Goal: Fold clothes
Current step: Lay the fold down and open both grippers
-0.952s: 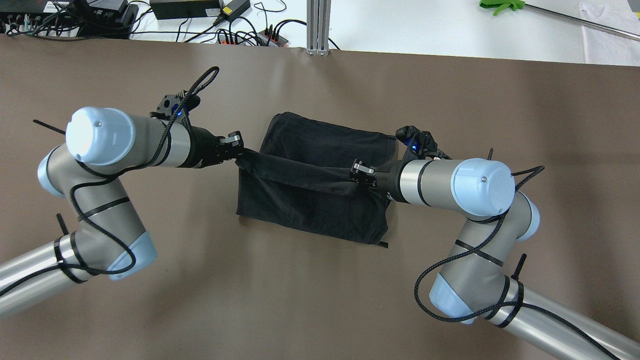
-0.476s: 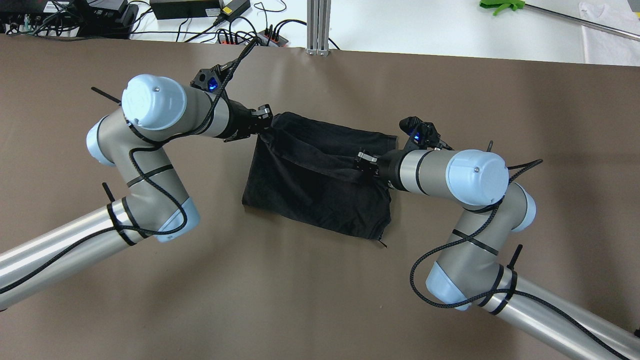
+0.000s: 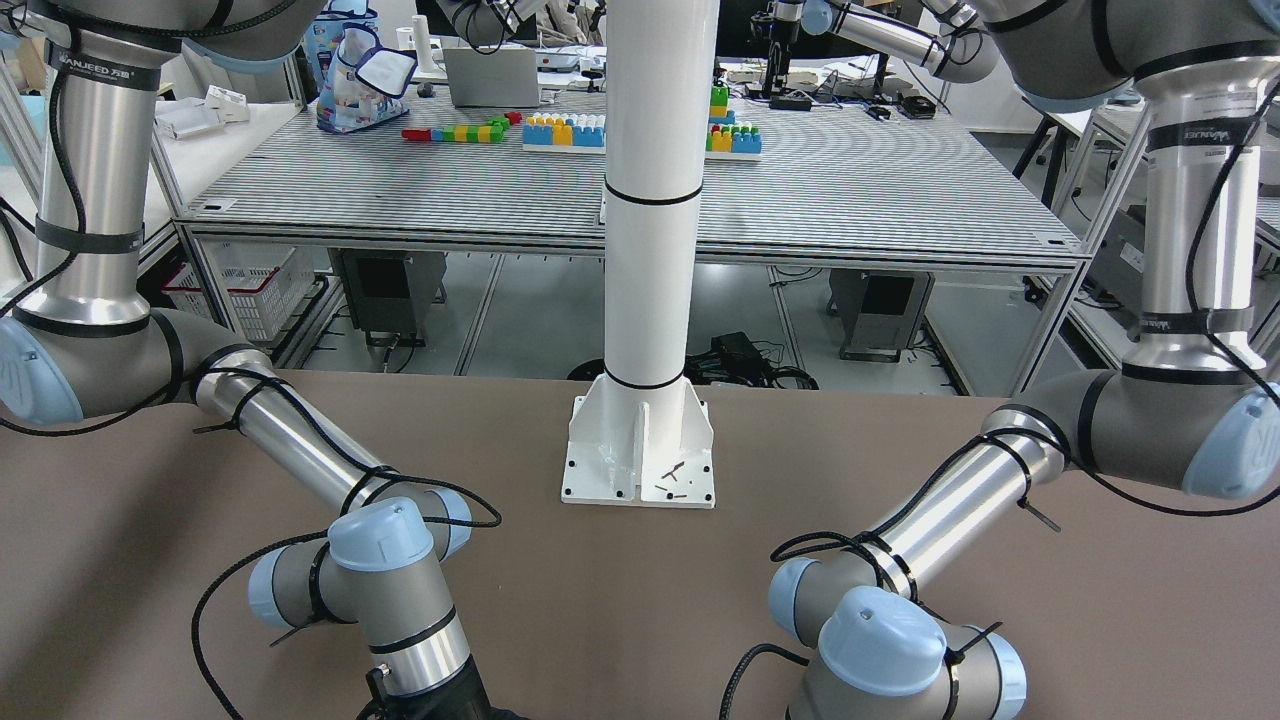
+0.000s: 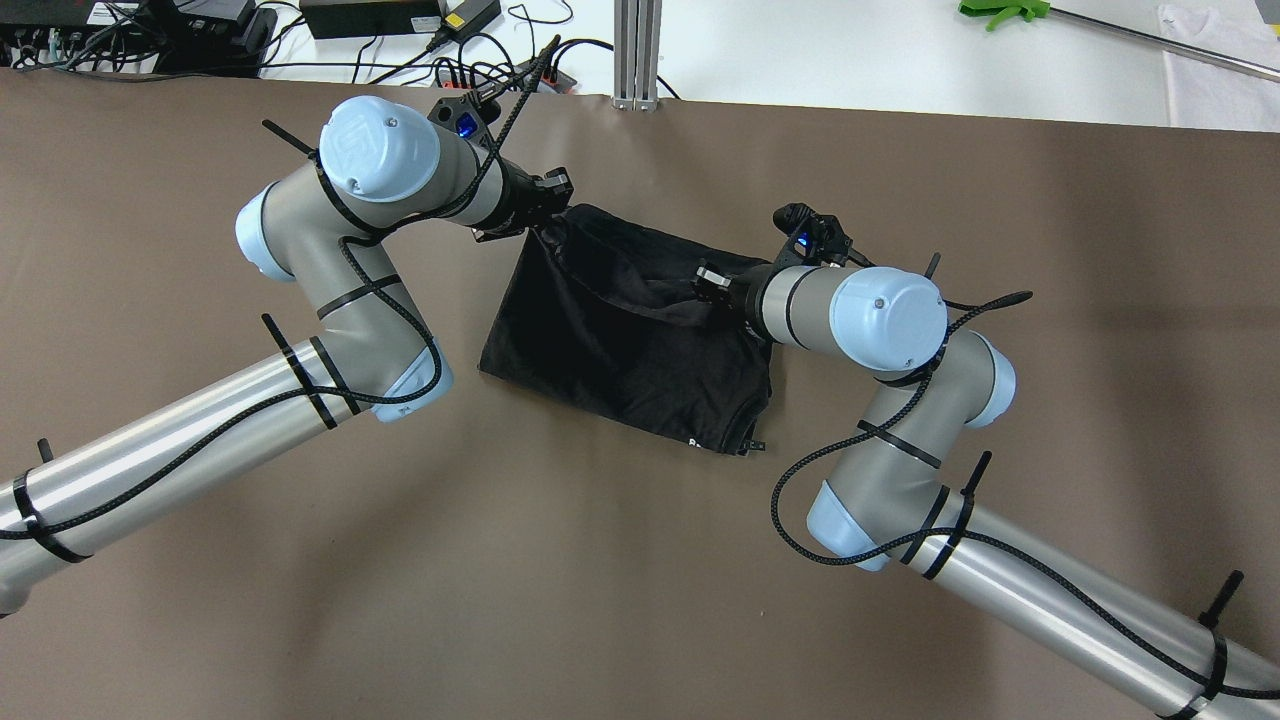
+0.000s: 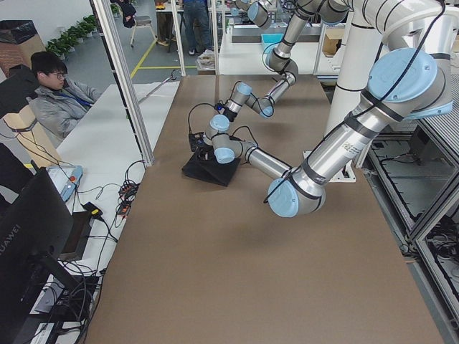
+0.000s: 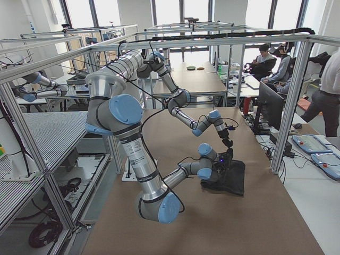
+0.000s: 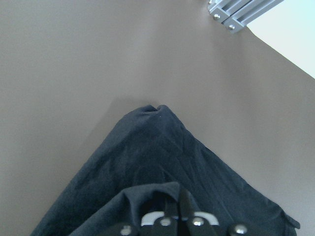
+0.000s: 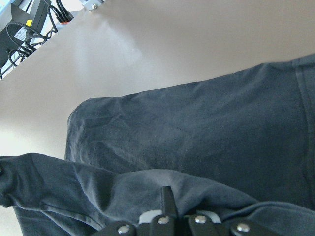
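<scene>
Edge of black garment [image 4: 620, 340] between left fingers [image 4: 549, 210] and right fingers [image 4: 711, 285].

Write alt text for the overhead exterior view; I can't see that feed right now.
A black garment lies partly folded on a brown table, with both arms gripping it. The left gripper is shut on the left end of its raised edge; the right gripper is shut on a fold near its far right side.
</scene>
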Robot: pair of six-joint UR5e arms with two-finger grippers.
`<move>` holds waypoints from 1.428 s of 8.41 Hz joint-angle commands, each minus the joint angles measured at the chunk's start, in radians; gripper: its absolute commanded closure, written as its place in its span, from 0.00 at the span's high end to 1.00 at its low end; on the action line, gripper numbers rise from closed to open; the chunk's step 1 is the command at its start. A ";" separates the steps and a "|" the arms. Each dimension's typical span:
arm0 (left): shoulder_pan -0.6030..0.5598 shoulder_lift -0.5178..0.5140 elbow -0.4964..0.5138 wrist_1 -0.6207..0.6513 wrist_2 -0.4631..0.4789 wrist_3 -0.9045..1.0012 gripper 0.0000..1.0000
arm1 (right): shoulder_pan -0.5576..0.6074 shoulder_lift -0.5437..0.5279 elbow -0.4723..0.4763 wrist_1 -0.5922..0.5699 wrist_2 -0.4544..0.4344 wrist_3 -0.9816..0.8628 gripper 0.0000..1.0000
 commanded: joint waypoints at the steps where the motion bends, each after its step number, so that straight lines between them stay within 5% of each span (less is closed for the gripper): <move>1: -0.003 -0.006 0.017 -0.001 0.009 0.005 0.78 | 0.007 0.002 -0.008 -0.001 -0.003 0.002 0.78; 2: -0.001 -0.007 0.015 -0.002 0.021 0.004 1.00 | 0.007 0.002 -0.007 0.000 -0.001 0.004 0.94; 5: -0.064 -0.010 0.015 0.002 0.006 0.020 1.00 | 0.040 0.045 -0.005 -0.005 0.069 0.002 0.94; 9: -0.205 0.023 0.020 0.009 -0.128 0.187 1.00 | 0.033 0.082 0.024 -0.093 0.150 -0.036 0.94; 12: -0.366 0.156 0.029 0.025 -0.163 0.535 1.00 | 0.117 0.064 0.079 -0.396 0.288 -0.444 0.94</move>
